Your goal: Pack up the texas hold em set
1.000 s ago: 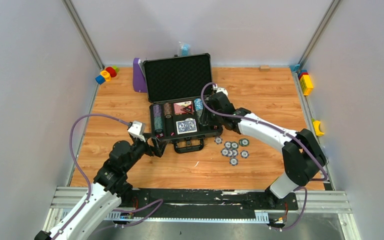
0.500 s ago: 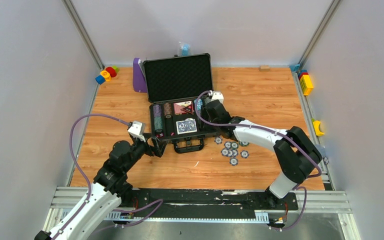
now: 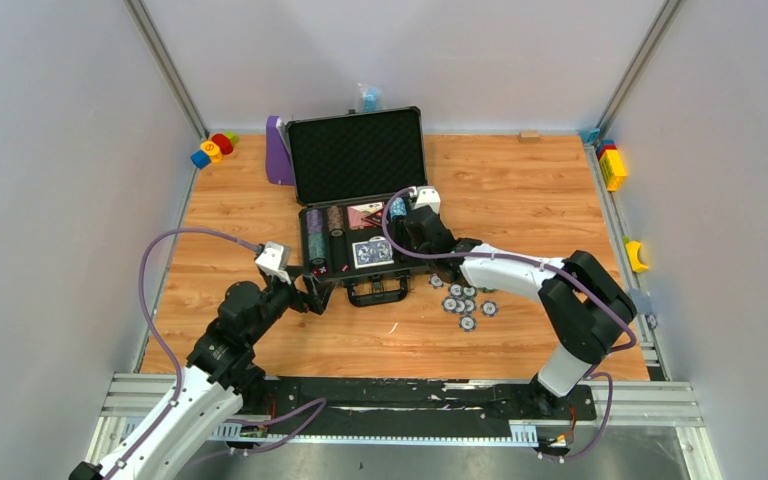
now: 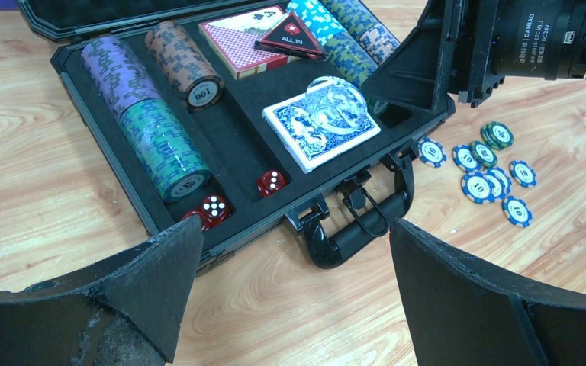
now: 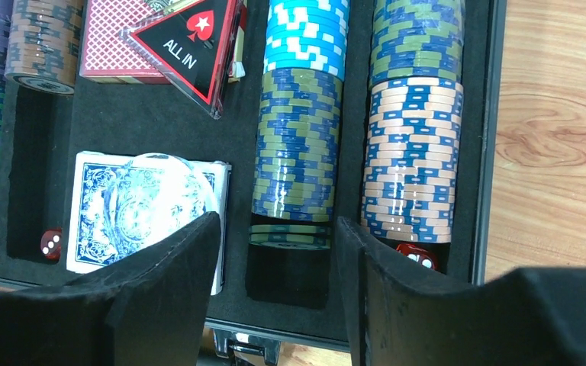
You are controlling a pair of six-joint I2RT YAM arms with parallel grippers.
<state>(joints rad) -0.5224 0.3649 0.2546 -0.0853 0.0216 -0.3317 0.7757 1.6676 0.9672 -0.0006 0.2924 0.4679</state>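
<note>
The whole table (image 3: 520, 180) is taken in from high above its near edge, the open briefcase (image 4: 240, 152) is viewed obliquely from its handle side by the left wrist camera, and its chip rows (image 5: 297, 137) are looked down on closely by the right, the blue card deck (image 4: 320, 126) being shared by all three.

Open briefcase (image 3: 357, 155) mid-table; right end effector (image 3: 408, 240) over its tray; loose chips (image 3: 468, 303) beside.
</note>
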